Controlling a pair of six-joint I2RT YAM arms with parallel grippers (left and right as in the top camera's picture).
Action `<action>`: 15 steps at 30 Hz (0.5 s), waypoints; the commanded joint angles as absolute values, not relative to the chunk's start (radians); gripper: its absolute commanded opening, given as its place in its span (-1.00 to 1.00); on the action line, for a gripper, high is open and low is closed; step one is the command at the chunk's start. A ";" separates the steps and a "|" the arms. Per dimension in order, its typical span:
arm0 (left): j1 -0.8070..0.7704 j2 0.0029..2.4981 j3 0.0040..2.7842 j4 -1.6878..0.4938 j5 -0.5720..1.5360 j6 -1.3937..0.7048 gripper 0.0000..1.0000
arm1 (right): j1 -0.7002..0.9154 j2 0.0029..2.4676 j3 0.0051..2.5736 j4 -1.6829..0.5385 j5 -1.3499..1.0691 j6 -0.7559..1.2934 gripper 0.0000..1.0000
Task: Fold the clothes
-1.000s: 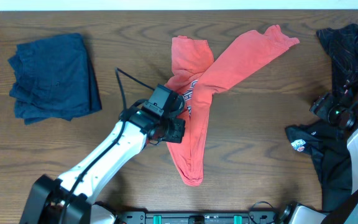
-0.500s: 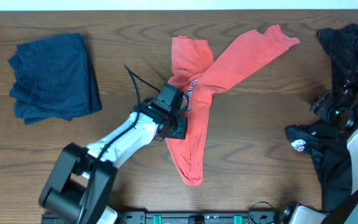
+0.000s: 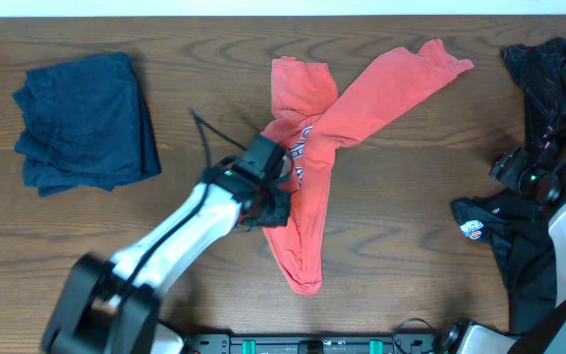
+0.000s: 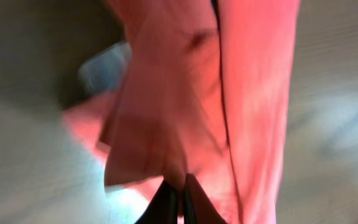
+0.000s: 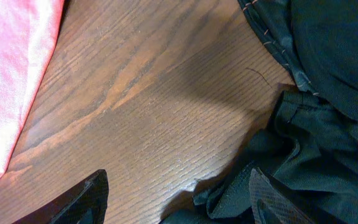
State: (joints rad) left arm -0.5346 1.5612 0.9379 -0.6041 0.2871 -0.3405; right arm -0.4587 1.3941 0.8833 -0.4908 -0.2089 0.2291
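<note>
Pinching the coral-red T-shirt (image 3: 381, 88) in closed jaws, the left gripper (image 4: 179, 196) must next spread it flat, while the right gripper (image 5: 179, 186) hangs partly open.

Dark brown wood-grain table (image 3: 411, 197); pale strip (image 3: 263, 7) along far edge.
</note>
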 commanded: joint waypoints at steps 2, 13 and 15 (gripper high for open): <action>-0.475 1.362 0.941 -0.807 0.179 -0.338 -0.88 | -0.447 1.399 0.886 -0.499 -0.207 0.206 0.42; -0.127 0.905 0.941 -0.900 -0.033 -0.369 -0.88 | -0.378 1.399 0.886 -0.503 -0.207 0.179 0.42; -0.105 0.864 0.941 -0.876 0.028 -0.369 -0.88 | -0.353 1.399 0.886 -0.502 -0.207 0.173 0.43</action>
State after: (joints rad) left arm -0.1329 0.9070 0.9375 -0.8894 -0.0162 -0.3496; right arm -0.3889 1.3960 0.8833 -0.5014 -0.2066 0.2005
